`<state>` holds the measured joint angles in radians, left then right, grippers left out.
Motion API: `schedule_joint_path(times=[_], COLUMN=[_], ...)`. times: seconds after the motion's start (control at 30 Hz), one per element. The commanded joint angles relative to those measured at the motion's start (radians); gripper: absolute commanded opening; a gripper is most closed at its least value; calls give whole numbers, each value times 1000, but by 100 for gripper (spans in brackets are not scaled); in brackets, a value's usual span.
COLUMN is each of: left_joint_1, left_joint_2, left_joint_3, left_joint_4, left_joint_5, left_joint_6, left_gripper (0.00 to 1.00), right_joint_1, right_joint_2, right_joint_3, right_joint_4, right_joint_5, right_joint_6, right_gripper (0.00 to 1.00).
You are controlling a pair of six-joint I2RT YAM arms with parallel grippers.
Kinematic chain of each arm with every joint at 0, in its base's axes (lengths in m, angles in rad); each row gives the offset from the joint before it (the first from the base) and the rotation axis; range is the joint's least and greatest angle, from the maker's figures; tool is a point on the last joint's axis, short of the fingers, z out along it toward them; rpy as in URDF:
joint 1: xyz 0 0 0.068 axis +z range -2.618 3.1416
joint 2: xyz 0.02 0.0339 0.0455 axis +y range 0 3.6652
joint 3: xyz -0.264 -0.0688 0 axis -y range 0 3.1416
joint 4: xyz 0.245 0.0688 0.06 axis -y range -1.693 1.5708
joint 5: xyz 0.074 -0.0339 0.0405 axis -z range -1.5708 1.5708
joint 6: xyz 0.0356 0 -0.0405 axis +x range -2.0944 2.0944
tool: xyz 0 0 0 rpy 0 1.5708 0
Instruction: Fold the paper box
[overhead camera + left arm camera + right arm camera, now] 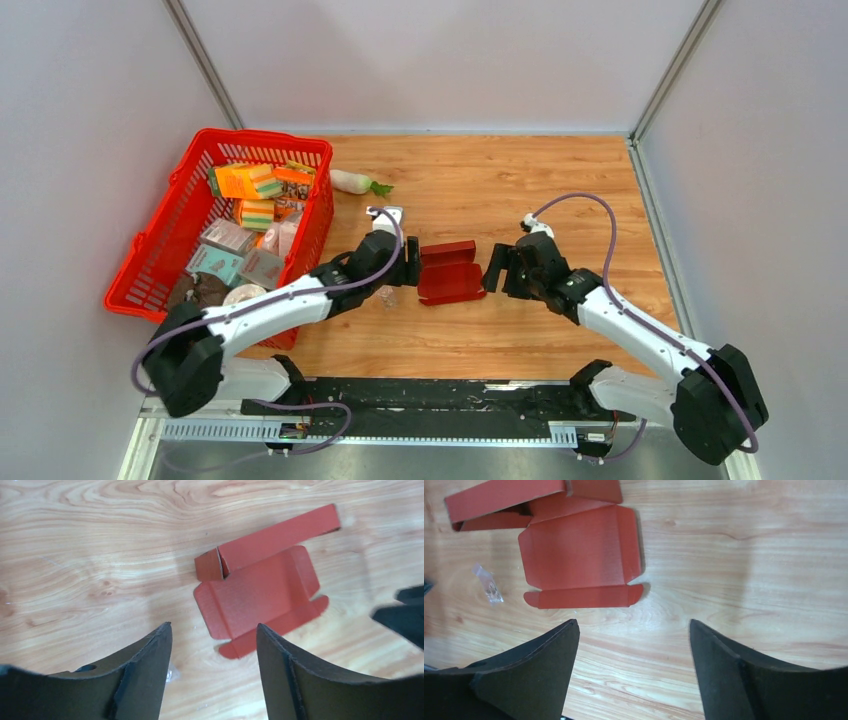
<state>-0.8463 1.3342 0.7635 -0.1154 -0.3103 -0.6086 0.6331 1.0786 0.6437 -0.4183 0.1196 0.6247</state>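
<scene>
Dark, curved fingers of the left gripper fill the bottom of the left wrist view, spread wide with mostly bare wood between them. Just ahead of their tips, and reaching past the right-hand finger, lies the paper box. It is dark red and only partly formed. Its broad panel rests flat on the table, with a narrow flap along the edge closest to the fingertips. At the far side a long wall stands up, with a short end flap raised at its left corner. No finger touches the card. The right gripper is likewise spread wide and holds nothing. Its two black fingers frame bare wood, while the box sits ahead of them and off to the left, beyond the left-hand fingertip, its narrow flap the closest part to that tip. A small clear plastic scrap lies on the wood left of the box, further left than the left-hand finger. Seen from above, the box sits between the two grippers, which face each other across it, each close to one short end. Well out beyond the left gripper, on its outer side, stands a red mesh basket filled with packets. A white radish lies beside the basket's far corner.
</scene>
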Motion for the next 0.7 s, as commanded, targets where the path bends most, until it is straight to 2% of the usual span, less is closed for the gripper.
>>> schedule_joint_path(times=[0.0, 0.1, 0.13, 0.23, 0.4, 0.53, 0.67], left_joint_1=[27, 36, 35, 32, 30, 29, 4], left_joint_2=[-191, -253, -257, -221, -80, -6, 40], left_joint_3=[-78, -90, -92, -79, 8, 136, 214], left_joint_4=[-16, -49, -41, -6, -70, -128, -148], left_joint_5=[98, 154, 219, 306, 260, 197, 218], left_joint_6=[52, 58, 72, 127, 145, 205, 282], left_gripper=[67, 61, 59, 56, 56, 59, 57], right_joint_1=[-119, -180, -196, -196, -199, -197, -199], right_joint_2=[46, 99, 115, 196, 250, 279, 323], right_joint_3=[-47, -75, -78, -58, -29, -19, -19], right_joint_4=[68, 148, 162, 208, 210, 229, 272], right_joint_5=[-274, -354, -369, -426, -400, -405, -416], right_joint_6=[70, 52, 53, 20, -10, 42, 69], right_gripper=[81, 72, 68, 58, 54, 50, 46])
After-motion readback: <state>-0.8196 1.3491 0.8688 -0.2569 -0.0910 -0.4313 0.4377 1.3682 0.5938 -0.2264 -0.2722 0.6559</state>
